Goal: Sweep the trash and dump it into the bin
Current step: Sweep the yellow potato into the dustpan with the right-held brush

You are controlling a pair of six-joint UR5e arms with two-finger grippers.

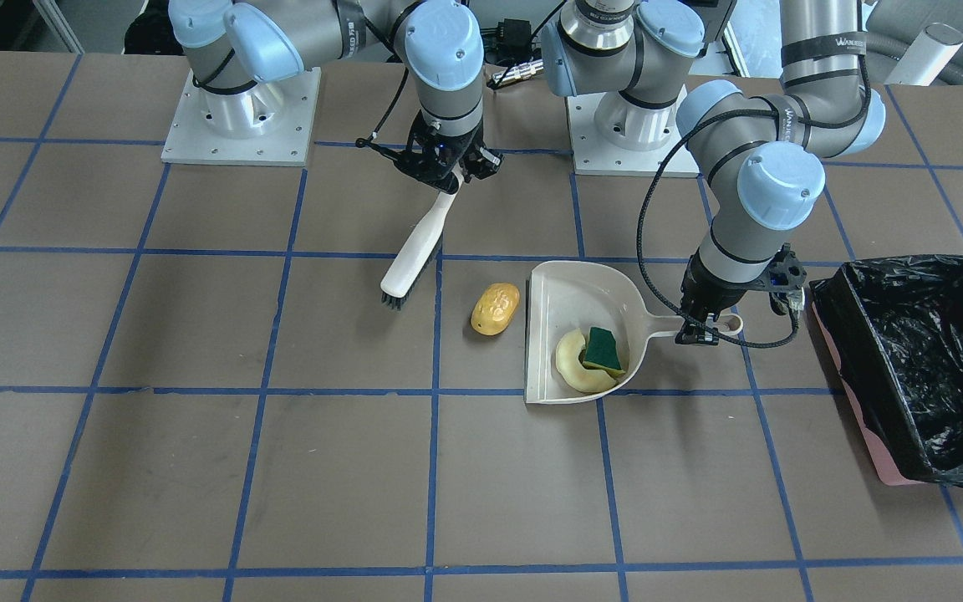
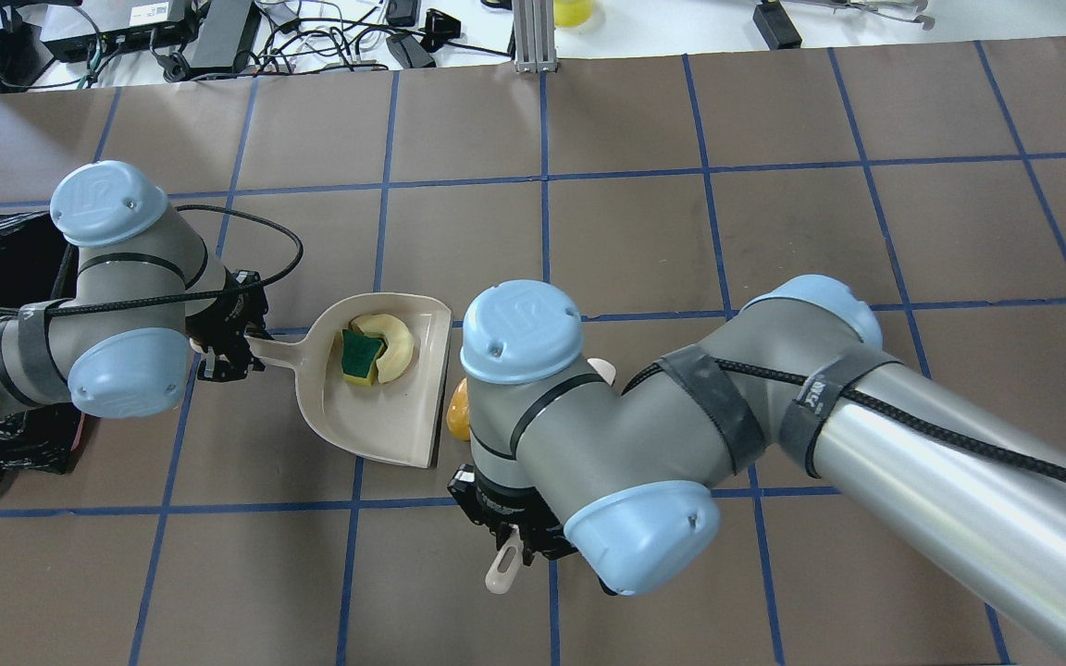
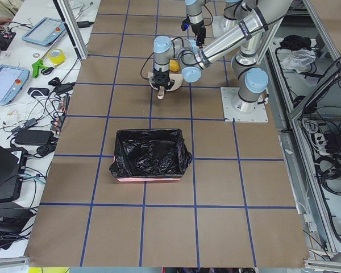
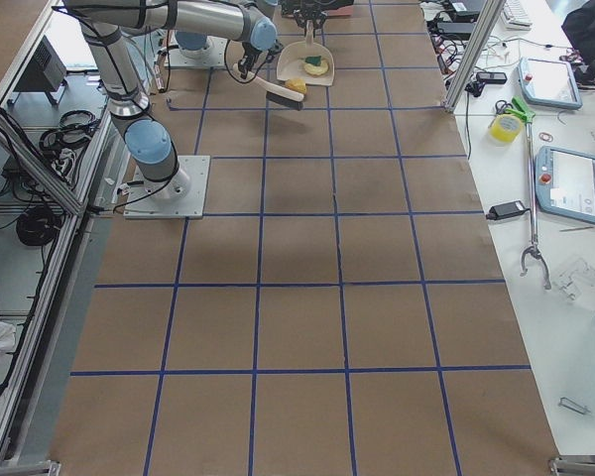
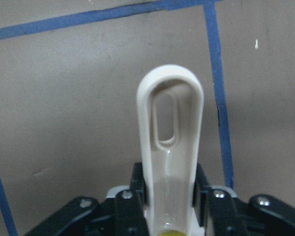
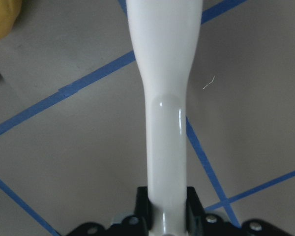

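Note:
My left gripper (image 1: 703, 328) is shut on the handle of the beige dustpan (image 1: 569, 288), which lies flat on the table. In the pan lie the pale yellow crescent slice (image 1: 572, 365) and the green-and-yellow sponge chunk (image 1: 603, 349). The yellow-brown potato-like lump (image 1: 496, 308) sits on the table just outside the pan's open edge. My right gripper (image 1: 450, 171) is shut on the handle of a white brush (image 1: 415, 255); its dark bristles (image 1: 394, 297) are down beside the lump. The pink-sided bin (image 1: 908, 276) with its black bag stands beyond the pan's handle.
The brown table carries a grid of blue tape lines (image 1: 435, 468). The two arm bases (image 1: 239, 117) stand on white plates at the robot's side. In the overhead view my right arm (image 2: 644, 435) covers most of the lump and the brush.

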